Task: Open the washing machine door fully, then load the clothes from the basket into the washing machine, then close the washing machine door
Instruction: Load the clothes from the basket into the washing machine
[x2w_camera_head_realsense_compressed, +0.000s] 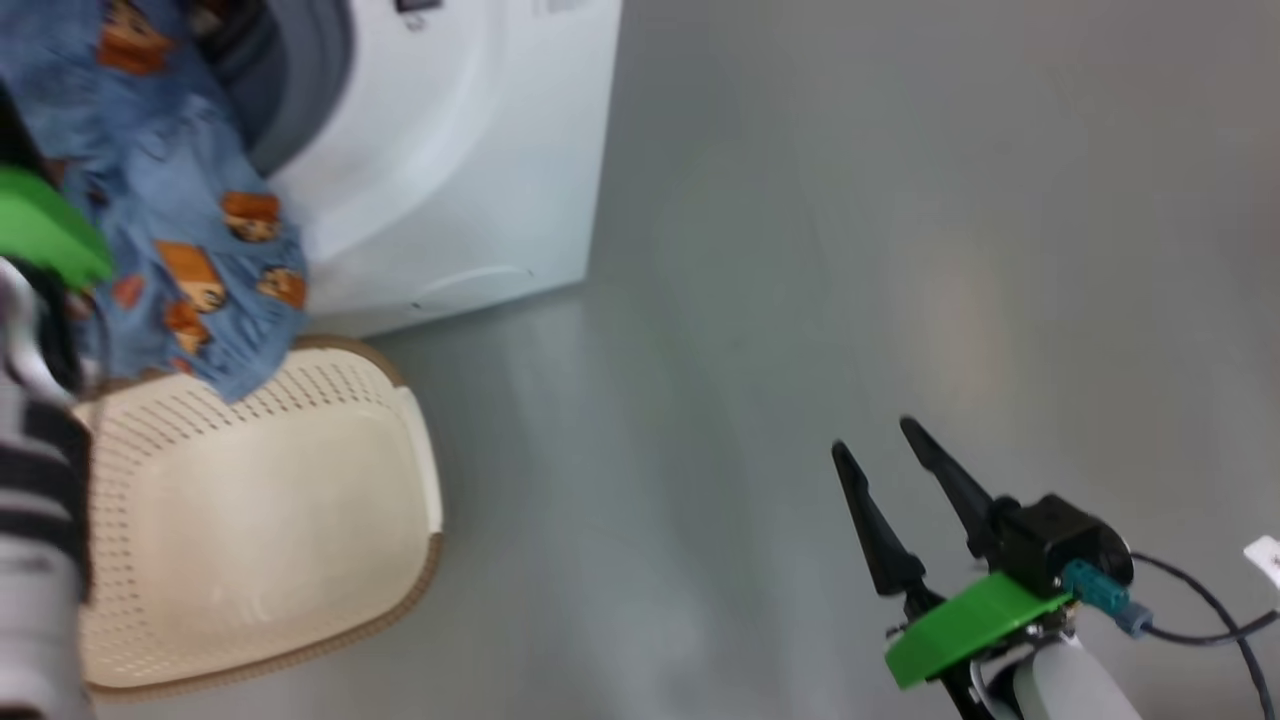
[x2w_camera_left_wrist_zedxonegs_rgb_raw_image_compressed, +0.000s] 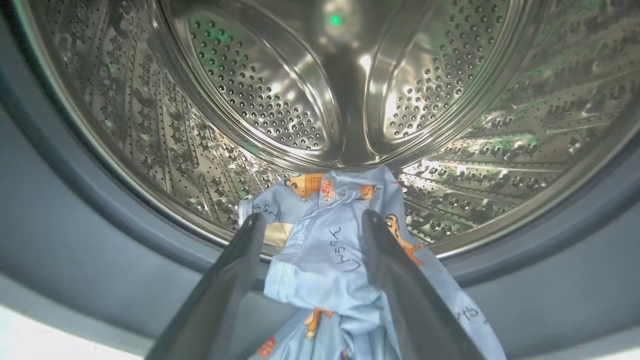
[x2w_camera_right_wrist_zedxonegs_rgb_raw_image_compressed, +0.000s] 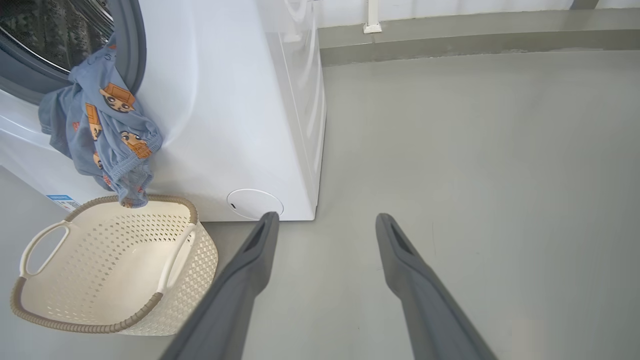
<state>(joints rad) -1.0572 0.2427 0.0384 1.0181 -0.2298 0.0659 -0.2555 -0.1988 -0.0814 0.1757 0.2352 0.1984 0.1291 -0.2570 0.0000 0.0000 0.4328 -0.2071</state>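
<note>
At the far left our left gripper (x2w_camera_left_wrist_zedxonegs_rgb_raw_image_compressed: 314, 216) points into the mouth of the washing machine (x2w_camera_right_wrist_zedxonegs_rgb_raw_image_compressed: 225, 100). Its fingers are spread wide, with the steel drum (x2w_camera_left_wrist_zedxonegs_rgb_raw_image_compressed: 250, 90) ahead. The light blue garment (x2w_camera_left_wrist_zedxonegs_rgb_raw_image_compressed: 325, 250) lies loosely between the two fingers, not pinched by them. Its upper end rests on the drum's lower lip, and the rest spills back over the grey seal (x2w_camera_left_wrist_zedxonegs_rgb_raw_image_compressed: 75, 210). From there it hangs down the white front of the machine. Its hem reaches the rear rim of the basket (x2w_camera_right_wrist_zedxonegs_rgb_raw_image_compressed: 197, 265), though we cannot tell whether it touches. The basket stands on the grey floor (x2w_camera_head_realsense_compressed: 800, 250) just in front of the machine. Well to the right our right gripper (x2w_camera_head_realsense_compressed: 872, 435) hovers over bare floor, fingers parted and holding nothing.
</note>
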